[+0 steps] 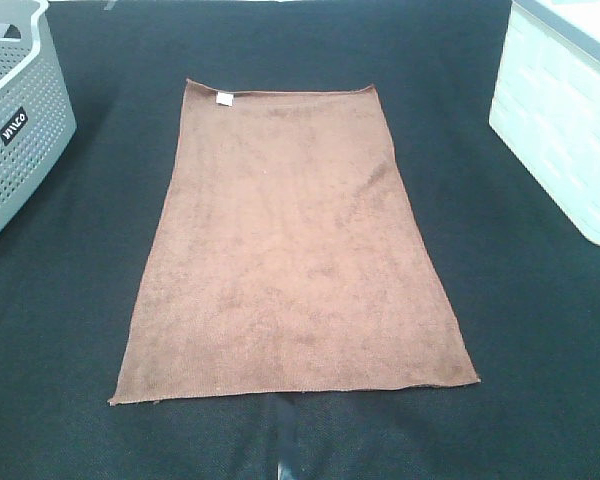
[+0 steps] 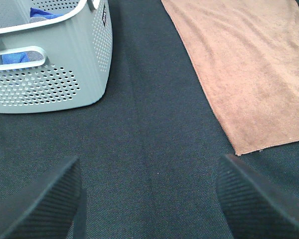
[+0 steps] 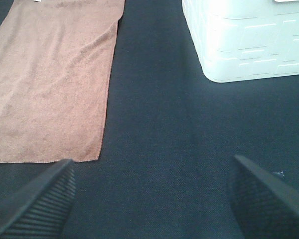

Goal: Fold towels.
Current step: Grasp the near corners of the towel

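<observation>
The brown towel [image 1: 295, 250] lies flat and fully spread in the middle of the black table surface [image 1: 540, 330], with its long sides running away from the robot. A small white tag [image 1: 223, 98] sits near the far left corner. The cloth looks smooth, with only light wrinkles. A grey perforated basket [image 1: 20, 130] stands at the far left of the table, well apart from the towel, and in the left wrist view something blue [image 2: 12, 56] is visible inside it. A white basket [image 1: 565, 130] stands at the far right, also apart from the towel. The left gripper [image 2: 149, 199] is above the bare black surface between the grey basket and the towel; its jaws are spread wide and nothing is between them. The right gripper [image 3: 152, 199] is above the black surface between the towel and the white basket, its jaws also wide apart and holding nothing. Neither gripper touches the towel.
</observation>
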`<state>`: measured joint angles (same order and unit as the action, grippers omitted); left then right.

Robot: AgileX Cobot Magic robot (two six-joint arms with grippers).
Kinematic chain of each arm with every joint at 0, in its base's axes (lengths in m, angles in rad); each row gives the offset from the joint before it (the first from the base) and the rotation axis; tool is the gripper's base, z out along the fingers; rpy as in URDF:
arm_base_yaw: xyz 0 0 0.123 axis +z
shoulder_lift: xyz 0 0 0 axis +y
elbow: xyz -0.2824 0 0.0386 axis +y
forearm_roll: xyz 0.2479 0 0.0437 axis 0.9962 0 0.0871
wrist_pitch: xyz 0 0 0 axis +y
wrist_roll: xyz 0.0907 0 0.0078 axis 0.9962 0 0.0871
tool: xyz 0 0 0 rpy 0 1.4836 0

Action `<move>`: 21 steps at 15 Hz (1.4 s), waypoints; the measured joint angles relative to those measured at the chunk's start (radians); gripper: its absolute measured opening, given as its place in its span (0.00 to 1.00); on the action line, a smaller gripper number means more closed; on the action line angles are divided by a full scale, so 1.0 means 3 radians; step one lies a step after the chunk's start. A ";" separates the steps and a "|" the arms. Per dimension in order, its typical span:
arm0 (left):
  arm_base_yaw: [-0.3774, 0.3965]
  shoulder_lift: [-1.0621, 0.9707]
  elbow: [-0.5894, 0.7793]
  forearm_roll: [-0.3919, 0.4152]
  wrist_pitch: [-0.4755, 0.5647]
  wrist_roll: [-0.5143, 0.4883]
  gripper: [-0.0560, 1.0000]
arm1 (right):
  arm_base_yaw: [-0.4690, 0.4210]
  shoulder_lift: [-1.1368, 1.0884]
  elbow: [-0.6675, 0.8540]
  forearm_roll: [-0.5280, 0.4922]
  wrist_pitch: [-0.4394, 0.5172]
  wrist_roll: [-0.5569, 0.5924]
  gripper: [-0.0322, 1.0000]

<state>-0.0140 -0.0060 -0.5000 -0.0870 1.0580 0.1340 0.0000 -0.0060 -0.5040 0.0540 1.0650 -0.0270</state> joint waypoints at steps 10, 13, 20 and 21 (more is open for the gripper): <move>0.0000 0.0400 0.0013 -0.0317 -0.1177 -0.0177 0.74 | 0.0000 0.0410 -0.0067 -0.0057 -0.0230 0.0000 0.79; 0.0000 0.1053 0.0127 -0.0693 -0.1870 -0.0200 0.74 | 0.0000 0.1050 -0.0167 -0.0050 -0.0550 0.0000 0.78; 0.0000 0.2820 0.0130 -0.1803 -0.2123 -0.0007 0.74 | 0.0000 0.2737 -0.0257 0.0443 -0.0903 -0.0033 0.77; 0.0000 0.3077 0.0130 -0.1913 -0.2130 0.0153 0.74 | 0.0000 0.2997 -0.0300 0.0583 -0.0913 -0.0090 0.77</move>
<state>-0.0140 0.9170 -0.4610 -0.6610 0.4190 0.1800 0.0000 0.8930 -0.5940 0.2290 0.7910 -0.0540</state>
